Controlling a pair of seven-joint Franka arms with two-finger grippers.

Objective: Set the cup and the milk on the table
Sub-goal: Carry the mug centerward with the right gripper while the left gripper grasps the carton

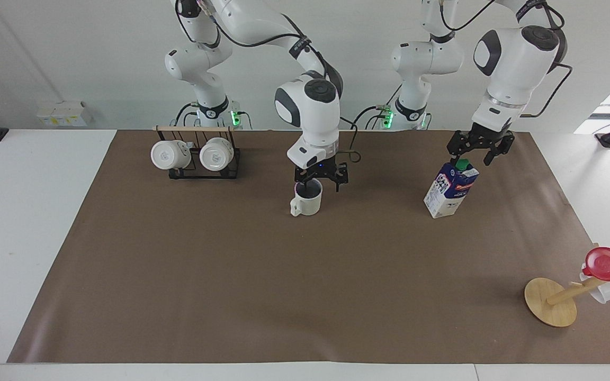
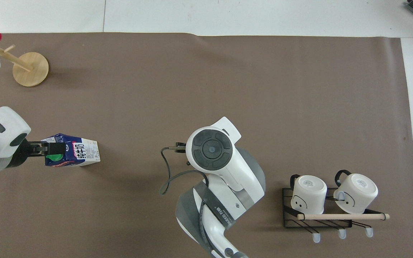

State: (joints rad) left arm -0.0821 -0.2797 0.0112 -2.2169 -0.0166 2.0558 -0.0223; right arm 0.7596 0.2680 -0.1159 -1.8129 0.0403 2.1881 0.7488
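The cream-white cup (image 1: 305, 200) stands upright on the brown mat (image 1: 284, 291) of the white table (image 1: 29, 211), handle toward the right arm's end. My right gripper (image 1: 319, 181) hangs just above its rim, fingers spread open, holding nothing. In the overhead view the right arm's hand (image 2: 212, 150) hides the cup. The blue and white milk (image 1: 451, 189) stands on the mat toward the left arm's end. My left gripper (image 1: 473, 153) is open just above its green cap (image 1: 462, 164). The overhead view shows the milk (image 2: 74, 154) and the left gripper (image 2: 50, 149) too.
A black rack (image 1: 196, 156) with two white mugs stands near the right arm's base, also in the overhead view (image 2: 332, 200). An upright wooden stand (image 1: 551, 302) with a red cup (image 1: 609, 263) stands at the mat's corner toward the left arm's end.
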